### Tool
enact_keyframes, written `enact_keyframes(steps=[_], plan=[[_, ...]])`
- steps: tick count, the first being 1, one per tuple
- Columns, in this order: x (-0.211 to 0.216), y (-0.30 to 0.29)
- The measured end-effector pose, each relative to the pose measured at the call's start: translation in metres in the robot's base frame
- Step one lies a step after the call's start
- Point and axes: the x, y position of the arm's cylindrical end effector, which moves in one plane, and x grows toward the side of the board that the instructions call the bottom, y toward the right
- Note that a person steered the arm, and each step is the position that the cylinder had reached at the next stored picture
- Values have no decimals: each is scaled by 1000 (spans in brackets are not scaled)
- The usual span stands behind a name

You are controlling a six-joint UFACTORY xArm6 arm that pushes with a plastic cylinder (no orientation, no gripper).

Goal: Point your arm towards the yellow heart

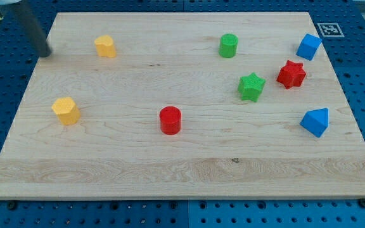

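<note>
**At the board's upper-left edge, rod beside the yellow blocks**

Up at the view's top left, my tip [45, 54] is moving at the left edge of the wooden board [189, 177]. I have no jaws to open or close, only the blurred dark rod, and it holds nothing and touches no block. Just to its right, near but apart, sits a yellow block [106, 46]; I cannot tell from here whether it is the heart. Lower down the left side stands a second yellow block [65, 111], also of unclear shape. Nearer the middle is the red cylinder [170, 120]. Across on the right, the green cylinder [229, 45] sits near the top, with the green star [252, 87] below it and the red star [291, 74] beside that. Furthest right are a blue cube-like block [308, 47] above and another blue block [315, 122] below.
</note>
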Motion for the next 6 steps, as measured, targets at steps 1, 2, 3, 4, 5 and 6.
enact_keyframes(steps=[1,2,3,4,5,6], plan=[[-40,144],[-56,155],[1,77],[64,120],[37,252],[24,253]])
